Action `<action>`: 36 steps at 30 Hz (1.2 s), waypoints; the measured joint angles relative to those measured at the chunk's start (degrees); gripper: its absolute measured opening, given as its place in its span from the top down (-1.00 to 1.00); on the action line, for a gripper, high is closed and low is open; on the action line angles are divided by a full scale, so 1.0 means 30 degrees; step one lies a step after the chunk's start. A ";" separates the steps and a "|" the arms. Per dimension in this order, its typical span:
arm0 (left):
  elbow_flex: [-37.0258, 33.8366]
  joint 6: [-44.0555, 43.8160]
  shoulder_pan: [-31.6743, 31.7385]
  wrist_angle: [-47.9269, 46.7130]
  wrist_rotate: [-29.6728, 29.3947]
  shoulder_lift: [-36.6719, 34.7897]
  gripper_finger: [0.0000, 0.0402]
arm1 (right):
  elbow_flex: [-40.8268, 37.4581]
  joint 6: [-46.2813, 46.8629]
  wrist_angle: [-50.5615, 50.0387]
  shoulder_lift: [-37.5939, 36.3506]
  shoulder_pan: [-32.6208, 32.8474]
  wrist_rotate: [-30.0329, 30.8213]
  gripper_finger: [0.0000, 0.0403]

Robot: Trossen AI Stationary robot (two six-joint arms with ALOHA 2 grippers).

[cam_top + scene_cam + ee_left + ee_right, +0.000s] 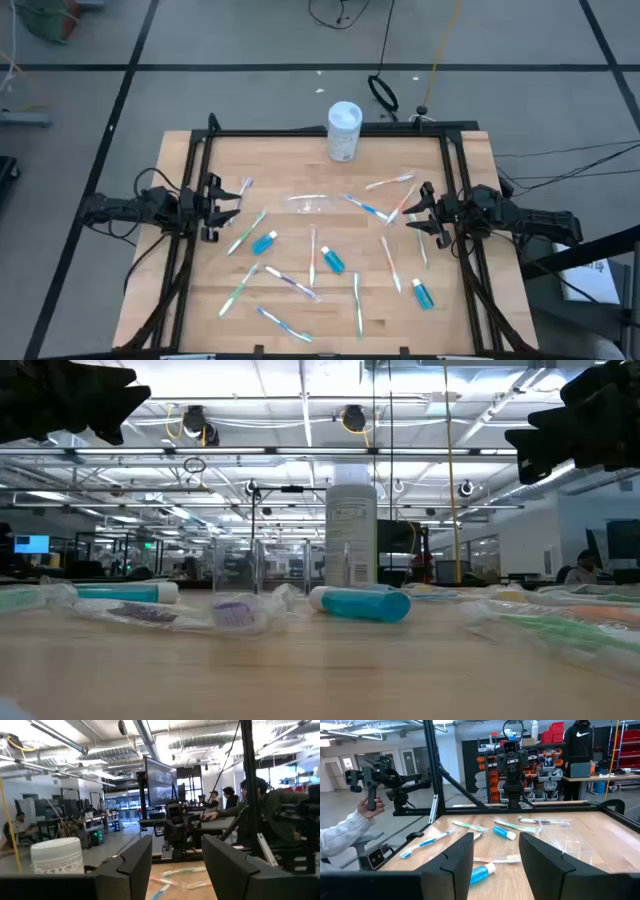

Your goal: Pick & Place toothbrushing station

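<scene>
Left gripper: held over the table's left edge, pointed inward; its fingers are spread, with nothing between them.
Right gripper: held over the right edge, pointed inward at the left one; its fingers are likewise spread and empty.
Clear divided holder: standing upright near the middle of the table, between the two grippers, touched by neither.
Toothbrushes: scattered flat over most of the wood, about a dozen; one lies just beside the left gripper, several near the right.
Toothpaste tubes: three blue ones are seen from above, left of centre, at centre and toward the front right.
White container: standing upright at the far edge, well apart from both grippers.
Low view only: both arms are shown raised clear of the wood; one tube lies in front of the container.
Right wrist view only: a person's hand on a grip is seen beyond the table.
Left wrist view only: seated people are seen at desks behind the frame.
</scene>
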 joint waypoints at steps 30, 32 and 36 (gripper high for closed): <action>0.0000 -0.1435 0.0007 -0.4837 -0.0161 0.0153 0.11 | 0.0002 0.0105 0.0015 -0.0001 0.0000 0.0000 0.25; 0.0000 -0.1529 0.0000 -0.4850 -0.0204 0.0153 0.11 | 0.0000 0.0032 0.0015 -0.0003 0.0000 0.0000 0.25; 0.0029 -0.2651 -0.0002 -0.5317 -0.1906 0.0172 0.11 | 0.0002 0.0007 0.0009 -0.0003 0.0000 0.0001 0.25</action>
